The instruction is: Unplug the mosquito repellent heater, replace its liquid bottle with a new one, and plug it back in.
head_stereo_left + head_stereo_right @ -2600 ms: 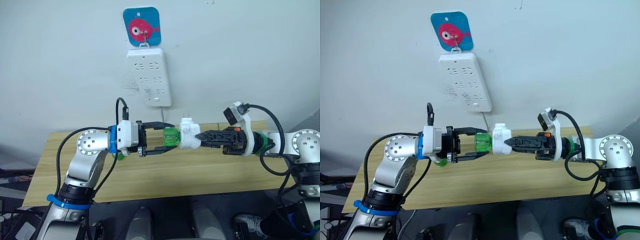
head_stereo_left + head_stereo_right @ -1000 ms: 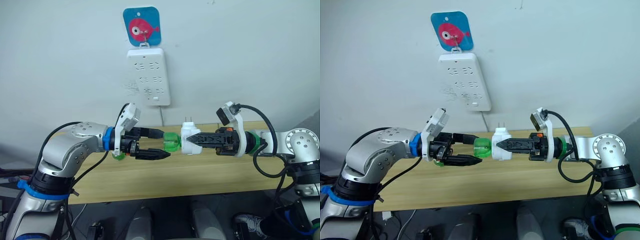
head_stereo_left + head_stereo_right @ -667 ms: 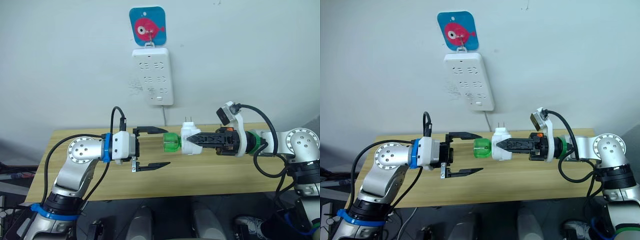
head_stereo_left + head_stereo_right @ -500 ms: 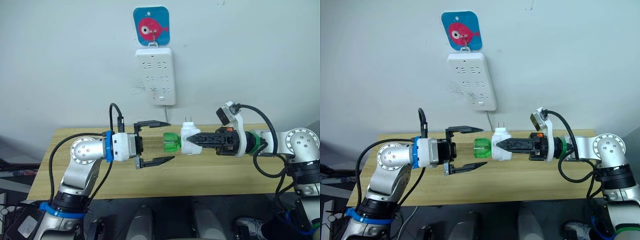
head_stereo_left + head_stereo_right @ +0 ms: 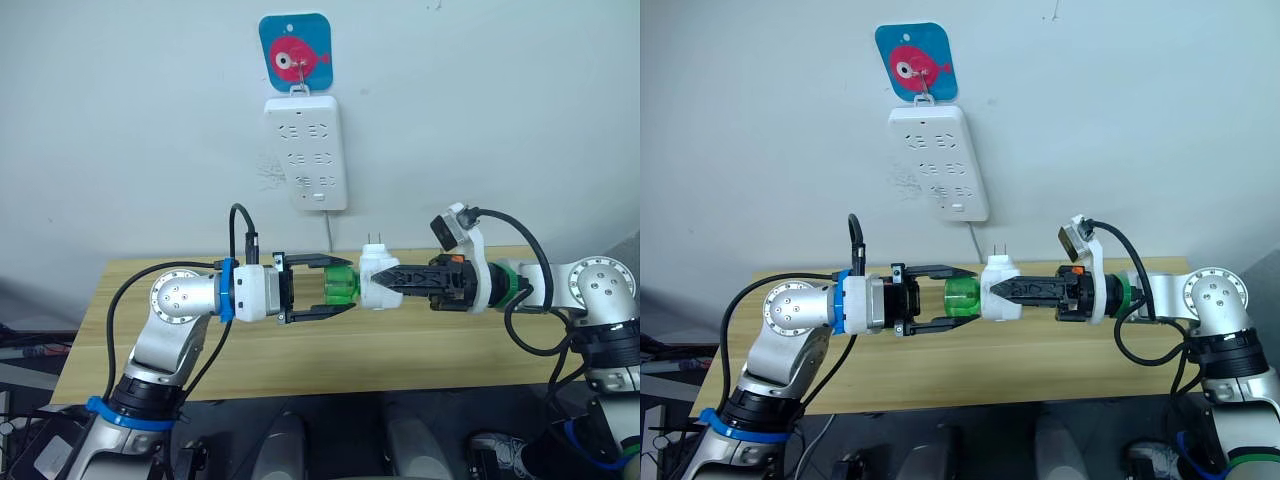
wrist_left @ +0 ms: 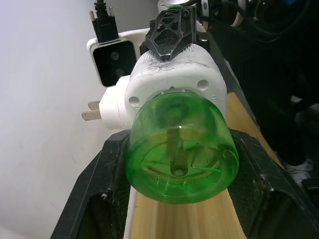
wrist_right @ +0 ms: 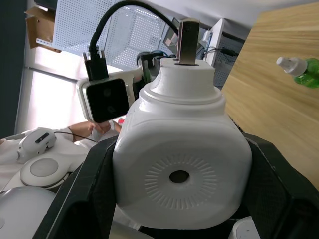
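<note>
Heater held in mid-air over the table, both end effectors on it.

The wooden table [image 5: 420, 350] ran across the lower middle of the frame, with the white power strip [image 5: 306, 152] hanging on the wall at upper centre under a blue fish hook plate [image 5: 296, 57]. The right end effector [image 5: 392, 281] reached in from the right, its fingers closed on the mosquito repellent heater [image 5: 375, 278], which hung at frame centre above the table, prongs pointing up. The left end effector [image 5: 340, 286] came from the left, its black fingers [image 6: 97, 199] partly open and set on either side of the green liquid bottle [image 5: 341, 283] attached to the heater; contact could not be told. In the right wrist view, another green bottle [image 7: 301, 72] stood on the table.
</note>
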`<state>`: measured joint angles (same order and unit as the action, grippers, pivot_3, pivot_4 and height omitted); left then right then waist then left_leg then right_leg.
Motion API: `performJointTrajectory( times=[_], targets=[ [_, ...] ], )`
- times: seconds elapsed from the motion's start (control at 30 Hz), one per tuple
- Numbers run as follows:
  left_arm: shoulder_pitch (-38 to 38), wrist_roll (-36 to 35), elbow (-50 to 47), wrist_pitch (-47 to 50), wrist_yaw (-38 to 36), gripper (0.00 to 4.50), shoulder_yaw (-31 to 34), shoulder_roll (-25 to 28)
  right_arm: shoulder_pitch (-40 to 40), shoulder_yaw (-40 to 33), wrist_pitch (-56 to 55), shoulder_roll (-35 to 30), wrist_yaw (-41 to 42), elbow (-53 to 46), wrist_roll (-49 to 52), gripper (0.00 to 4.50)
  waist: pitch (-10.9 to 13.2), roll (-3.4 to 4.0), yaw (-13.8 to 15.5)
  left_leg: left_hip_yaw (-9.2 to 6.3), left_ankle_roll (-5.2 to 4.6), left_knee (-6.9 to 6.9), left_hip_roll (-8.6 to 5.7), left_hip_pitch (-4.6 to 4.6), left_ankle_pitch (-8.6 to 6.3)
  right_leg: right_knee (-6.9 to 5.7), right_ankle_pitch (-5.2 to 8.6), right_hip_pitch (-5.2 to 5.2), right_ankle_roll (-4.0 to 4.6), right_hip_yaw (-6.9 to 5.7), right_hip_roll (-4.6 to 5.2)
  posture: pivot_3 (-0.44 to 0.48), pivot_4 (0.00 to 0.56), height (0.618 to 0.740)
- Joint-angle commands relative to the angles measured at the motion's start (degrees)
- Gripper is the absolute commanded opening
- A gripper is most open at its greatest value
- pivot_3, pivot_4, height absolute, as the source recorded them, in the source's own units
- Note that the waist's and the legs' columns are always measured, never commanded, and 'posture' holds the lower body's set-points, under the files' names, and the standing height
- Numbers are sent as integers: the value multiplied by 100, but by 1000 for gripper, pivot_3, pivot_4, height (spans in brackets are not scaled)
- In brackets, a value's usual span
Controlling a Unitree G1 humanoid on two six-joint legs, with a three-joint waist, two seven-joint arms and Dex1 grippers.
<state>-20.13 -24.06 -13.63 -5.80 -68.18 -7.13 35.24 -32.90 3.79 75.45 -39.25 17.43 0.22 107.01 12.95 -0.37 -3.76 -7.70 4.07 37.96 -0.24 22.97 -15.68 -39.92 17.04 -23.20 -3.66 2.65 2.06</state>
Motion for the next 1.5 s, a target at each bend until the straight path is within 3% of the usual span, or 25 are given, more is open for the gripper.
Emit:
performJointTrajectory(
  times=[0.03,0.13,0.2,0.4,0.63,0.8,0.97,1.27,1.37,1.5],
  targets=[
    [-387,-1265,-439,2609,255,2283,144,653,-49,-147,7,-87,112,-122,-18,2991,0,0,-16,0,-1,0,-1,0,0,0,0,0,0,0,0,-46,197,734],
    [-1183,-3189,35,5497,491,2283,331,1105,-41,-135,42,-92,175,-180,-89,2991,2,-4,-31,-8,-3,1,-2,0,2,-2,1,1,-1,-6,0,-42,197,734],
    [-1504,-3427,348,6026,431,2283,387,1164,-34,-123,51,-97,211,-216,-119,2991,2,-3,-71,-11,-5,1,-3,0,2,-4,1,2,-2,-11,0,-50,198,734],
    [-1386,-3068,112,5660,551,2283,504,1034,10,-128,18,-125,243,-292,-175,2991,5,-1,-159,-2,-5,-11,3,-1,2,3,2,-6,-1,-5,-3,-58,200,734],
    [-662,-1752,-259,3902,124,4497,327,995,48,-162,-18,-190,203,-226,-124,2991,5,-1,-98,2,-4,-8,3,0,3,3,3,-5,2,1,-5,-56,199,734],
    [-67,-476,-167,1439,-180,4500,293,622,35,-198,-17,-214,186,-166,-125,2991,5,-1,-78,5,-4,-11,4,2,3,12,2,-4,2,2,-3,-57,201,734],
    [67,-76,-15,-107,-166,4500,399,29,12,-194,-25,-203,168,-154,-134,2991,5,-1,-39,6,-4,-8,2,3,3,13,2,-3,3,4,0,-56,201,734],
    [7,373,421,-1108,-141,4500,181,-297,-10,-162,-33,-170,126,-162,-127,2991,5,-1,-34,5,-5,-4,1,2,2,6,1,-2,2,2,0,-62,198,734],
    [-21,387,521,-1187,-197,3872,130,-288,-36,-159,-28,-161,128,-158,-136,2991,5,-1,-40,4,-5,-4,0,2,2,6,1,-1,2,2,0,-64,197,734],
    [-68,308,491,-1086,-149,2639,98,-303,-37,-159,-40,-147,116,-167,-134,2991,5,-1,-52,3,-5,-4,1,2,2,6,1,-1,2,1,0,-63,196,734]
  ],
)
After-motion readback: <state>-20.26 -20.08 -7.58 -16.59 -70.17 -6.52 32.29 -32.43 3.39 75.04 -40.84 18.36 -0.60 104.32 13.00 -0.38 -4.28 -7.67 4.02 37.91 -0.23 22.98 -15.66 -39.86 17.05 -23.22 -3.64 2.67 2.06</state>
